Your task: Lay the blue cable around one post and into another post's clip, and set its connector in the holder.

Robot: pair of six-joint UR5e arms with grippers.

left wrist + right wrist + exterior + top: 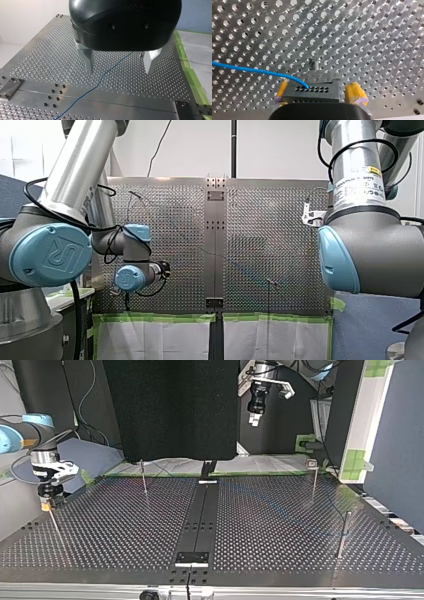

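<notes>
Two yellow pads (pixel 355 93) of my right gripper (pixel 319 85) flank the black perforated connector (pixel 312 91) of the thin blue cable (pixel 249 70); whether clamped, I cannot tell. My left gripper (pixel 119 71), open above the slack cable, should descend centred.

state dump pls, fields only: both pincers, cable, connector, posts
left pincer: open, metal fingers, holding nothing, above the table
right pincer: yellow pads either side of the connector, seemingly gripping it
connector: black, cable enters its face; metal piece just ahead
blue cable: runs from the connector across the table, passing under the left pincer
posts: four thin, upright in the top view
routing round posts: cannot tell
</notes>
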